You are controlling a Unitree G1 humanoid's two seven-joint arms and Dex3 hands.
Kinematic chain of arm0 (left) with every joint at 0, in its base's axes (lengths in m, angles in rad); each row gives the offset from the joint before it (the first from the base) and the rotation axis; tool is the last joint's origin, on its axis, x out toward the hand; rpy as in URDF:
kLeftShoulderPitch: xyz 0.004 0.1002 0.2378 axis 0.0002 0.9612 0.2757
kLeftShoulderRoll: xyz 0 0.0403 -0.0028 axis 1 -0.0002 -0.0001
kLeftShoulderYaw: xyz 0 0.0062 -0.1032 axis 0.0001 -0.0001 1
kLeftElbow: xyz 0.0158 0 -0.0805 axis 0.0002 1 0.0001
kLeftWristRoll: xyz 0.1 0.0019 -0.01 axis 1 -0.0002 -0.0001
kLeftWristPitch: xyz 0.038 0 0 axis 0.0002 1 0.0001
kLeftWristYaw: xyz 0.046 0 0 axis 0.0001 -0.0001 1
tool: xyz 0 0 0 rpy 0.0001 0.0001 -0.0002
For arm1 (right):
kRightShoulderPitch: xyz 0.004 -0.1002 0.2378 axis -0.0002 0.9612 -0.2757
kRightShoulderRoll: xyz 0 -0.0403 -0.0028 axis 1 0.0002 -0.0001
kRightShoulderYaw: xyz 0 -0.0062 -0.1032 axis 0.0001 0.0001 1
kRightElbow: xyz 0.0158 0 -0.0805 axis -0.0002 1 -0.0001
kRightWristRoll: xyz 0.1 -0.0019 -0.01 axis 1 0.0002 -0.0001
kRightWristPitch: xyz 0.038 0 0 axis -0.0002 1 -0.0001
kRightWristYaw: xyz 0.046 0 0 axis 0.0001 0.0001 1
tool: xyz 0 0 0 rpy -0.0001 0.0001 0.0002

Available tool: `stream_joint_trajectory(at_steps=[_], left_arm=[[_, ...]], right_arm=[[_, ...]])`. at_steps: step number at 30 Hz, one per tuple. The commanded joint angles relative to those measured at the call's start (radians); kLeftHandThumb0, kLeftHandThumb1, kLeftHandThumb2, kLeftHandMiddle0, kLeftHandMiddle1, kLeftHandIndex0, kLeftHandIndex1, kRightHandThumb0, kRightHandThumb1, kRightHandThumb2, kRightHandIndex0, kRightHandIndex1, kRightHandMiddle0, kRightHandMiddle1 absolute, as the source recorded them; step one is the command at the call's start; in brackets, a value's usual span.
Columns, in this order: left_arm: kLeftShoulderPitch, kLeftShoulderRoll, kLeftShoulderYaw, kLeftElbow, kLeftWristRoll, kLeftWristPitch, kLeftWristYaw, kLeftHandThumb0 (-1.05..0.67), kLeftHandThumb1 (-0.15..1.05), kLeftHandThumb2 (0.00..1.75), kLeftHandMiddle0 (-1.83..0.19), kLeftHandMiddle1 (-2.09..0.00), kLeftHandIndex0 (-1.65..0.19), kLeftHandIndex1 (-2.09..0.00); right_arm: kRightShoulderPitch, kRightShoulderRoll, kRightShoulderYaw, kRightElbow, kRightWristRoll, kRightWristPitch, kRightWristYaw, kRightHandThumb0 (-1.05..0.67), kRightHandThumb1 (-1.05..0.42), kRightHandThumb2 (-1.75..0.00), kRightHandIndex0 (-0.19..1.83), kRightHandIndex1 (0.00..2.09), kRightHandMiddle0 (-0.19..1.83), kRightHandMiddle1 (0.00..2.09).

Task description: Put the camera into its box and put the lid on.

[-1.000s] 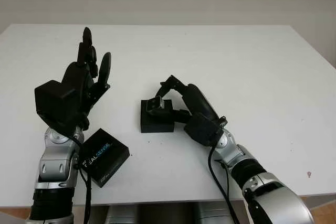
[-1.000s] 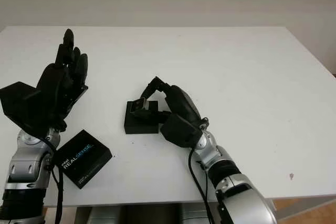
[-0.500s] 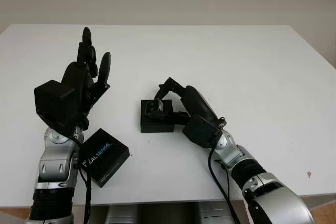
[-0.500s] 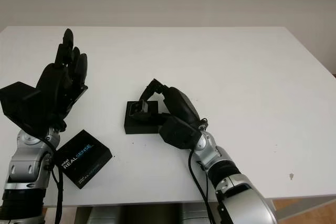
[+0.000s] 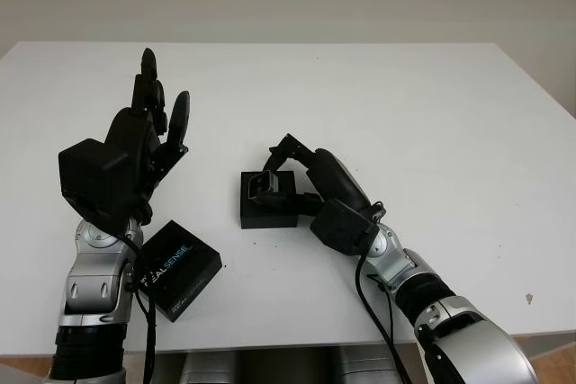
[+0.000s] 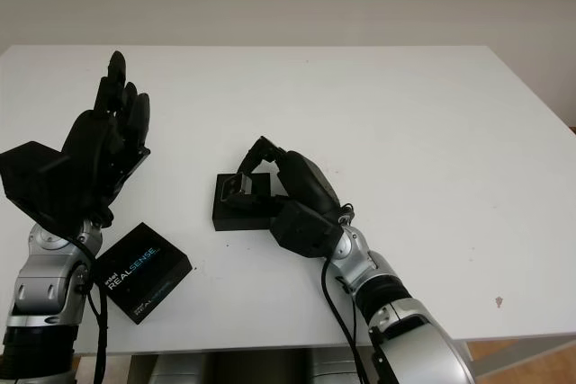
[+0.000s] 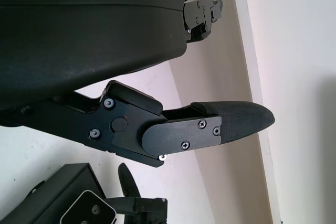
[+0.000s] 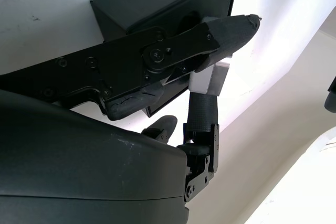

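Note:
The small silver camera (image 5: pixel 264 185) sits at the top of the open black box (image 5: pixel 267 209) in the middle of the table. My right hand (image 5: pixel 275 166) reaches in from the right and is shut on the camera, a finger on either side of it. In the right wrist view the camera (image 8: pixel 208 80) is pinched between the fingertips (image 8: pixel 231 30) just over the box (image 8: pixel 157 3). The black lid (image 5: pixel 182 268), printed REALSENSE, lies flat near the front left. My left hand (image 5: pixel 148 123) is open and raised above the table's left side.
The white table (image 5: pixel 432 105) has free room across its right half and along the back. Its front edge runs just below the lid. A pale wall stands behind the table.
My right hand has shifted slightly left and down, bringing the camera lower onto the box. The left hand and the lid have stayed put.

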Motion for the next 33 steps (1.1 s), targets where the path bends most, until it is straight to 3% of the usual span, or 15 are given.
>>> stream_joint_trajectory(at_steps=[1,10,12,13,17,20,24,33], left_arm=[[0.003,0.005,0.004,-0.025,-0.003,0.004,0.002,-0.85,1.05,0.57,0.19,0.00,0.19,0.00],[0.008,0.003,0.002,-0.039,-0.004,0.009,0.003,-0.81,1.05,0.58,0.19,0.00,0.19,0.00],[0.009,0.006,0.002,-0.042,-0.004,0.013,0.000,-0.82,1.05,0.58,0.19,0.00,0.19,0.00],[0.009,0.006,0.002,-0.043,-0.004,0.015,0.000,-0.82,1.05,0.58,0.19,0.00,0.19,0.00],[0.009,0.004,0.003,-0.045,-0.007,0.016,0.001,-0.82,1.05,0.58,0.19,0.00,0.19,0.00],[0.006,0.004,0.004,-0.041,-0.007,0.015,0.002,-0.81,1.05,0.58,0.19,0.00,0.19,0.00],[0.005,0.010,0.004,-0.039,-0.008,0.022,-0.002,-0.84,1.05,0.57,0.19,0.00,0.19,0.00],[-0.001,0.017,0.010,-0.027,-0.010,0.014,-0.012,-0.80,1.05,0.59,0.19,0.00,0.19,0.00]], right_arm=[[0.013,0.013,0.013,0.007,-0.004,-0.006,0.005,-0.41,-1.05,-0.07,0.23,0.55,0.31,2.05],[0.011,0.003,0.038,-0.007,-0.034,0.016,0.008,-0.44,-1.05,-0.09,0.22,0.51,0.29,2.00],[0.011,-0.002,0.042,-0.011,-0.042,0.013,0.008,-0.47,-1.04,-0.07,0.22,0.48,0.30,1.89],[0.010,-0.010,0.049,-0.014,-0.056,0.010,0.003,-0.48,-1.04,-0.06,0.21,0.45,0.27,1.80],[0.002,-0.042,0.083,-0.045,-0.125,0.015,-0.033,-0.60,-0.99,-0.05,0.15,0.19,0.17,0.95],[-0.005,-0.064,0.111,-0.072,-0.181,0.028,-0.067,-0.67,-0.98,-0.05,0.09,0.08,0.14,0.60],[-0.003,-0.088,0.132,-0.124,-0.219,0.046,-0.075,-0.70,-0.96,-0.05,0.03,0.04,0.15,0.40],[0.011,-0.126,0.148,-0.228,-0.259,0.051,-0.102,-0.72,-0.95,-0.05,-0.02,0.03,0.11,0.28]])
